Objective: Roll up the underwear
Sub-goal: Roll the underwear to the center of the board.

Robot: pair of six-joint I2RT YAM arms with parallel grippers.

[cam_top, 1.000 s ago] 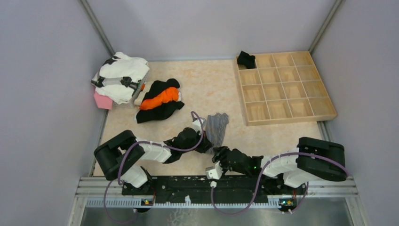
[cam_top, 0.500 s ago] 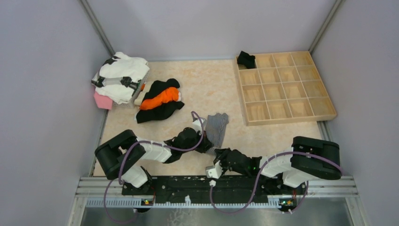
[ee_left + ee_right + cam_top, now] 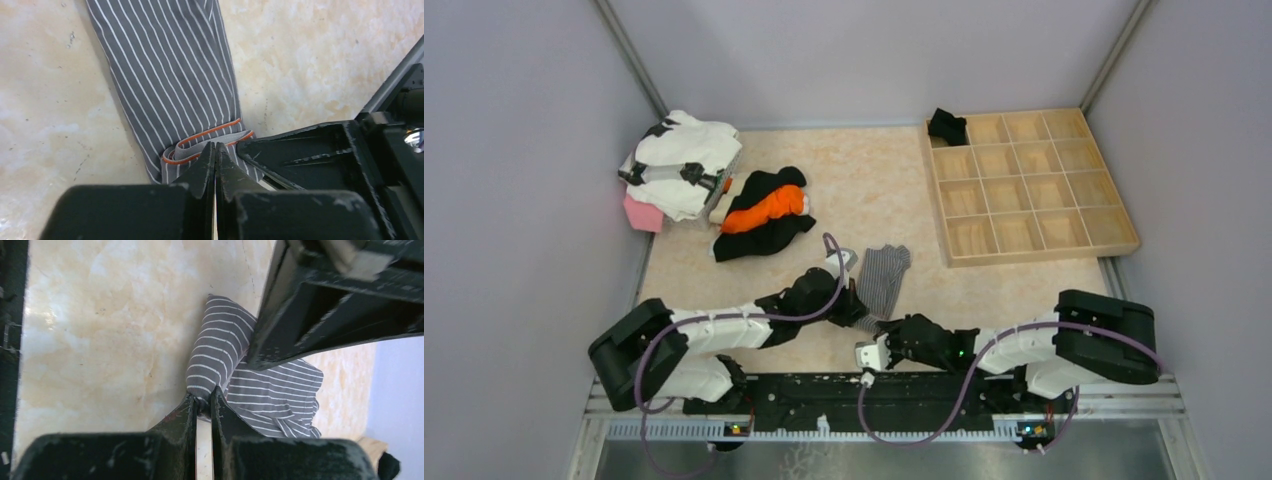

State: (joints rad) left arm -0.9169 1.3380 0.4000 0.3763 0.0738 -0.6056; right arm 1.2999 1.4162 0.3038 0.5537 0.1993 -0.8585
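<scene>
The grey striped underwear (image 3: 884, 273) lies flat on the table in front of both arms, its orange-trimmed waistband (image 3: 210, 142) turned toward me. My left gripper (image 3: 215, 146) is shut, its tips meeting on that waistband's edge. Just to its right, my right gripper (image 3: 202, 400) is shut on a bunched near corner of the same garment (image 3: 220, 347). From above, the left gripper (image 3: 859, 310) and right gripper (image 3: 886, 326) sit close together at the cloth's near end. The black underwear (image 3: 946, 125) sits in the back-left compartment of the wooden tray.
A wooden tray (image 3: 1114, 243) of several compartments stands at the right. A black and orange garment heap (image 3: 766, 212) lies left of centre, with white and black clothes (image 3: 682, 158) and a pink block (image 3: 642, 214) in the back-left corner. Walls enclose three sides.
My right gripper has closed on the striped underwear's near corner. The left arm has risen a little and shifted slightly left, and its gripper has stayed shut.
</scene>
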